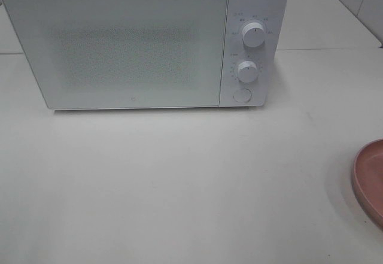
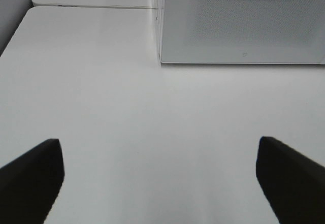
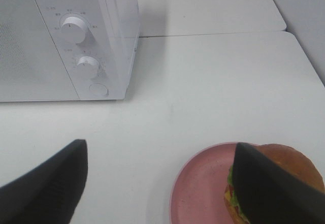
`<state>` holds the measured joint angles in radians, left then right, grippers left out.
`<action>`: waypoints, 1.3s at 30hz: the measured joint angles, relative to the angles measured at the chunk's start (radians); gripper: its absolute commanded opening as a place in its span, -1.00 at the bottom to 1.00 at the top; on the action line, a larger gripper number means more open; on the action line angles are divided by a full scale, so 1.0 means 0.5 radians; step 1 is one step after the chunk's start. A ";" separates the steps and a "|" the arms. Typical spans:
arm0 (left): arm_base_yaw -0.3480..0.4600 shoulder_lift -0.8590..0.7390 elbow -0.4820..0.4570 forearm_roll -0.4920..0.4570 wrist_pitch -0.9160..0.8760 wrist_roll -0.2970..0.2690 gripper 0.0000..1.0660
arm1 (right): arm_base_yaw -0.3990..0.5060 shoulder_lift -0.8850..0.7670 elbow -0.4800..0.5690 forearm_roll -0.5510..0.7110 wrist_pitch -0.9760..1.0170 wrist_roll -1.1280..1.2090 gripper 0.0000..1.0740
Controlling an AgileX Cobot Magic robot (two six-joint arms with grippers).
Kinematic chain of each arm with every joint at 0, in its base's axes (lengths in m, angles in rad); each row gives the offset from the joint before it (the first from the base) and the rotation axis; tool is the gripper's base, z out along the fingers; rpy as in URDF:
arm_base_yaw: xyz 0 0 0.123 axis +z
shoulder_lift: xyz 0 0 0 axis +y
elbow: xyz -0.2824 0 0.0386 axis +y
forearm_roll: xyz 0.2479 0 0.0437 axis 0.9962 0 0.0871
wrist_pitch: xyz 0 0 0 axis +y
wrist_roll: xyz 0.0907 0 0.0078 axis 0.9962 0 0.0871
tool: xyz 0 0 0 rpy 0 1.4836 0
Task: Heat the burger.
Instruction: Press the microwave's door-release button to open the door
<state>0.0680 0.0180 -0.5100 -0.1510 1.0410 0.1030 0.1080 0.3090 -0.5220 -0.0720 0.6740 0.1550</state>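
And there's the burger (image 3: 294,163), 1 of them, sitting upright on the round pink plate (image 3: 198,188), out on the plate's far side from the white microwave (image 3: 66,36) and well apart from it. Glossy golden-brown top bun, domed and intact. Under it, at the edge that shows, a frill of green lettuce, a touch of red and a corner of yellow cheese. A dark finger (image 3: 269,193) of the right gripper (image 3: 160,150) stands in front and covers much of it. From the high camera only the plate's rim shows; the burger is out of frame.
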 measured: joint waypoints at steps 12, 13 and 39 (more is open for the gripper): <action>0.000 0.000 0.000 0.000 0.000 0.000 0.83 | 0.000 0.210 0.066 0.000 -0.320 0.000 0.36; 0.000 0.000 0.000 0.000 0.000 0.000 0.83 | 0.000 0.248 0.078 0.000 -0.360 0.000 0.36; 0.000 0.000 0.000 0.000 0.000 0.000 0.83 | 0.000 1.160 0.092 -0.032 -1.038 0.002 0.36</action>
<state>0.0680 0.0180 -0.5100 -0.1510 1.0410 0.1030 0.1080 0.8890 -0.4760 -0.0880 0.1550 0.1560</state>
